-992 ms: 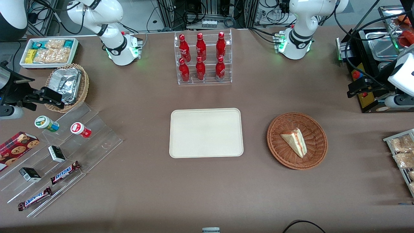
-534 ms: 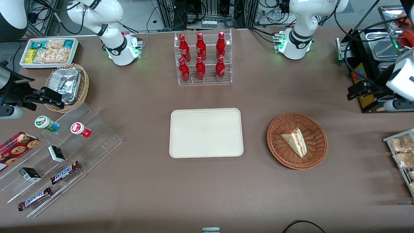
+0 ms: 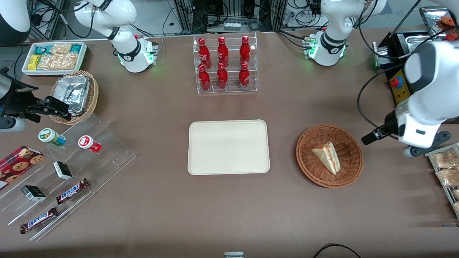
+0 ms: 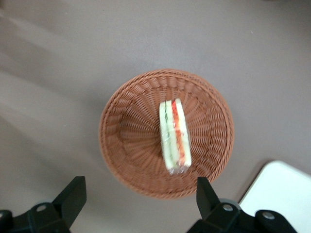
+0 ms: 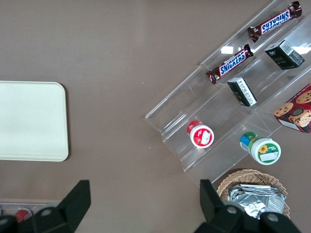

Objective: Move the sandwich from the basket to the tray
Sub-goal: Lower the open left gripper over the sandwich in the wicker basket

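Note:
The sandwich [image 3: 327,156], a white-bread wedge with red and green layers on its edge, lies inside the round reddish-brown basket [image 3: 309,168]. The cream tray [image 3: 228,147] sits bare beside the basket, toward the parked arm's end. My gripper [image 3: 369,138] hovers above the table just outside the basket's rim, toward the working arm's end. In the left wrist view the sandwich [image 4: 175,136] rests in the basket [image 4: 126,145], and my gripper [image 4: 138,191] is open, its fingers wide apart with nothing between them. A corner of the tray [image 4: 282,194] shows there too.
A clear rack of red bottles [image 3: 224,64] stands farther from the front camera than the tray. A wire rack of snack packets [image 3: 446,168] sits beside my arm at the table's edge. A black box with a red button [image 3: 396,86] stands nearby.
My left arm has swung in from the table's edge toward the basket and come nearer the front camera. The sandwich, basket and tray have not moved.

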Tool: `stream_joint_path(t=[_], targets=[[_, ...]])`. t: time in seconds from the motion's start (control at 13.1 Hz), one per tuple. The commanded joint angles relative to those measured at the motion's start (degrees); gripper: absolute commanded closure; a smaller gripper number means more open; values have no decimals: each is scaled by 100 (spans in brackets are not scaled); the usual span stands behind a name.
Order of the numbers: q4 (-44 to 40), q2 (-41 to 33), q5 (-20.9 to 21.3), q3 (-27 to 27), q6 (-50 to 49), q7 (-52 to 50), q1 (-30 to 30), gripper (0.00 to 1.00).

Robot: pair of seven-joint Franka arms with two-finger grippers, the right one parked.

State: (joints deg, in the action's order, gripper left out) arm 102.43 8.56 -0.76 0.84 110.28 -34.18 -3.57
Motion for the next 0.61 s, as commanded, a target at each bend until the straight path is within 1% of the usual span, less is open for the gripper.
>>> stream_joint_path(t=[0.0,0.23,0.53], targets=[[435,109,-12,-14,739,-833,-144,0],[479,531,6,-14,1258,-1774,-513,0],[1067,629,67,-14,2084,-2146,-645,0]])
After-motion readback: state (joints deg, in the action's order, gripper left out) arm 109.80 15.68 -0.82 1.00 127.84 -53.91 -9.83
